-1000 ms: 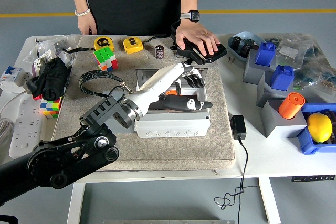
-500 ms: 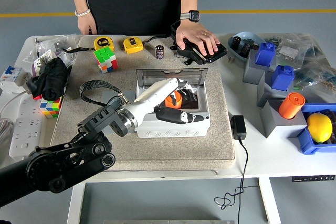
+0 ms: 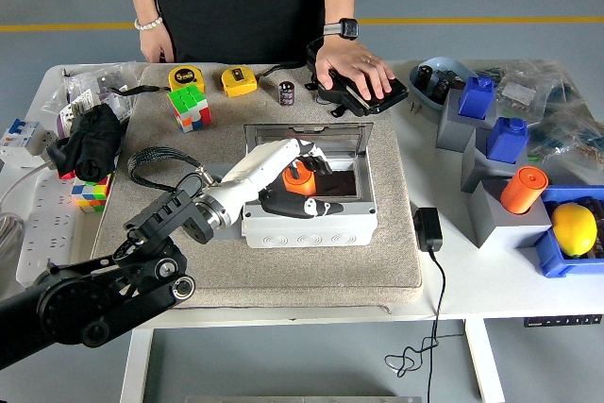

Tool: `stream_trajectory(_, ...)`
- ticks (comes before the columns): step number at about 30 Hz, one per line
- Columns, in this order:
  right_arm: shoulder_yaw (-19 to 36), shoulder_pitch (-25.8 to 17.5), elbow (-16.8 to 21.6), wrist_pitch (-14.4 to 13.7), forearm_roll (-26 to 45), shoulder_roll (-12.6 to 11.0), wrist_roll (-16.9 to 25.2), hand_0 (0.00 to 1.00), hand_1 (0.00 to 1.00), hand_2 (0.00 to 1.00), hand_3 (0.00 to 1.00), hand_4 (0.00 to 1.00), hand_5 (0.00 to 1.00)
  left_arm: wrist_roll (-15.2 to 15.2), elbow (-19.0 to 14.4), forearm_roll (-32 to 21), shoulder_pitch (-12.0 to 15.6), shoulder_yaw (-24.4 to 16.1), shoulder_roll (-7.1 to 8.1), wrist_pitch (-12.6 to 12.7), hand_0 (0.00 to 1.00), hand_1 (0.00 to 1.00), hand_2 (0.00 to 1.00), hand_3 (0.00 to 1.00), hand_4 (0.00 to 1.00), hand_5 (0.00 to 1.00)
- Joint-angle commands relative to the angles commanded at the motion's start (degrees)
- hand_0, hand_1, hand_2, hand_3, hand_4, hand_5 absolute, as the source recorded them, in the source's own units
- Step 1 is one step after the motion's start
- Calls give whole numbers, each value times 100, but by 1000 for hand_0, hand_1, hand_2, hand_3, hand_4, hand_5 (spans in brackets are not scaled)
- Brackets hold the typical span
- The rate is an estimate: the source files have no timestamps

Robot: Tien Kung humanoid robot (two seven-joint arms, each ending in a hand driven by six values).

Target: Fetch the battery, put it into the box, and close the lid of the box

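Left hand (image 3: 294, 186) is pulling back toward near-left versus a second ago, fingers (image 3: 316, 207) loosely released, gripping nothing, hanging over the open white box (image 3: 310, 221). Orange battery (image 3: 299, 179) is sitting inside the box, lid not closed. Person's hand (image 3: 352, 71) is resting on a black case (image 3: 363, 93) at the far side of the surface.

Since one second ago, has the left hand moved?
Yes. The left hand has pulled back leftward and toward the near edge, relative to the white box, leaving the orange battery inside.
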Motion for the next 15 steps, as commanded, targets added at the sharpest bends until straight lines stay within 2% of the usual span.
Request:
stream_trajectory(2,16,3,5,-1,-3,3,1,606,626,606,546,928,458,34,-17,62,79,-76,74,-32,326,591,581,535,989,470)
stream_trajectory(8,64,-11,19,-5,-42,-2,4,606,626,606,546,928,458,68,-250,129,310,-327,328,-74,326,591,581,535,989,470)
stream_trajectory(9,63,-14,17,-6,-43,-2,6,609,625,606,546,927,458,75,-305,139,346,-376,377,-82,293,577,578,534,989,471)
stream_trajectory(15,69,-15,21,-9,-53,0,14,605,626,606,546,927,459,-40,-576,9,491,-646,508,-41,278,564,575,533,989,474)
